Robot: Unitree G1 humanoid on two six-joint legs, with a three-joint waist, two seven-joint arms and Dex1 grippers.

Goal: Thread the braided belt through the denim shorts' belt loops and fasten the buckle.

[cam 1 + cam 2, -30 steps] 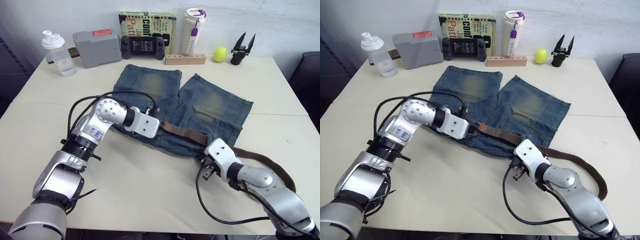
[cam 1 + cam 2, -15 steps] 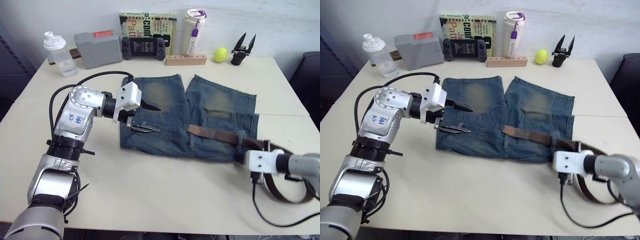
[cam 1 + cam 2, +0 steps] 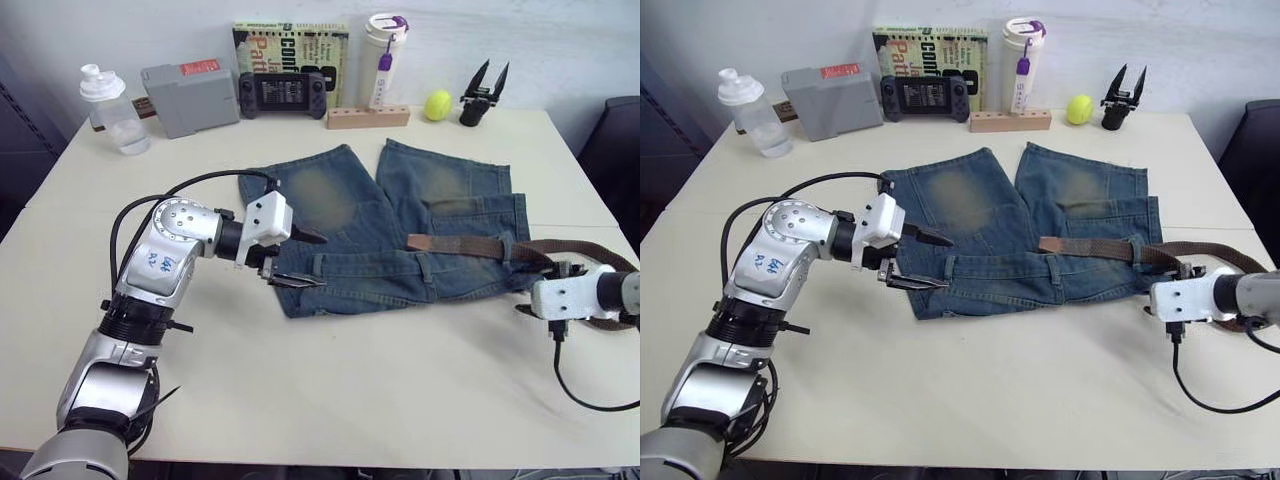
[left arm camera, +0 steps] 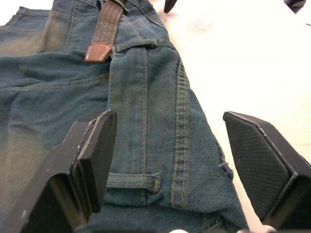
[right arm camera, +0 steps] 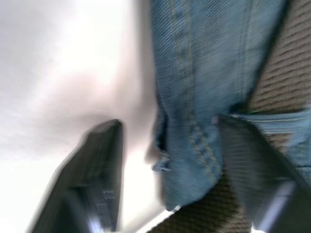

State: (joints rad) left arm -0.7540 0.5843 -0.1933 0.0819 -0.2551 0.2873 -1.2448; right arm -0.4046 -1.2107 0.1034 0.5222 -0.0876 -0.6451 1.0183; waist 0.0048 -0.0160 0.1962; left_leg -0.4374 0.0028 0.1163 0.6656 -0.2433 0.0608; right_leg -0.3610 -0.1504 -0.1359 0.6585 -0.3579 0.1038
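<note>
progress: roughly half | braided belt (image 3: 470, 246) tan tip mid-waistband of denim shorts (image 3: 400, 225), centre frame; left-side belt loops (image 4: 133, 181) unthreaded, buckle unfastened | left pincer (image 3: 300, 259) wide open, empty | right pincer (image 5: 165, 160) open, astride waistband end

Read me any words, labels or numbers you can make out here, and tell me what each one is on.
Book standing at the back of the table: large cover lettering, only partly legible, roughly "CON"; the rest is too small to read.
Grey box: red label, too small to read.
White tumbler: purple tag, nothing legible.
Left arm's shell: blue handwritten marks, not readable.
</note>
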